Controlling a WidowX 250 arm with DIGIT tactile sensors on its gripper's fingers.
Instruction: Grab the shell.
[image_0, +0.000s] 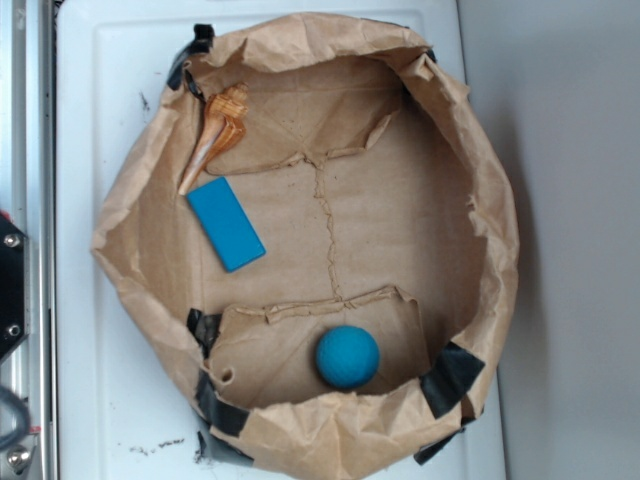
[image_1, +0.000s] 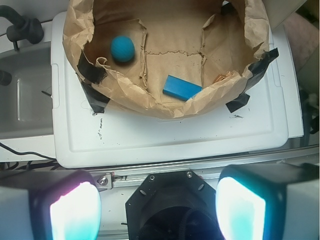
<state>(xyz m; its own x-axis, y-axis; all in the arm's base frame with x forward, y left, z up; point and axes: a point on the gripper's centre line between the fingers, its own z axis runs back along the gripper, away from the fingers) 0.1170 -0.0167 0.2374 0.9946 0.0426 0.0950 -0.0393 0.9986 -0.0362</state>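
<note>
The orange-tan spiral shell (image_0: 218, 132) lies inside the brown paper bag (image_0: 480, 200), against its upper-left wall, thin point toward the blue block (image_0: 226, 224). In the wrist view only a small orange part of the shell (image_1: 221, 77) shows behind the bag's crumpled rim. My gripper (image_1: 157, 210) is open, fingers (image_1: 75, 210) wide apart with nothing between them. It hangs over the robot's black base, well outside the bag and far from the shell. The exterior view does not show the gripper.
A blue ball (image_0: 348, 357) rests in the bag's lower part. The bag sits on a white board (image_0: 100, 100), taped down with black tape (image_0: 452, 376). A grey tray (image_1: 25, 95) and cables (image_1: 22, 27) lie beside the board.
</note>
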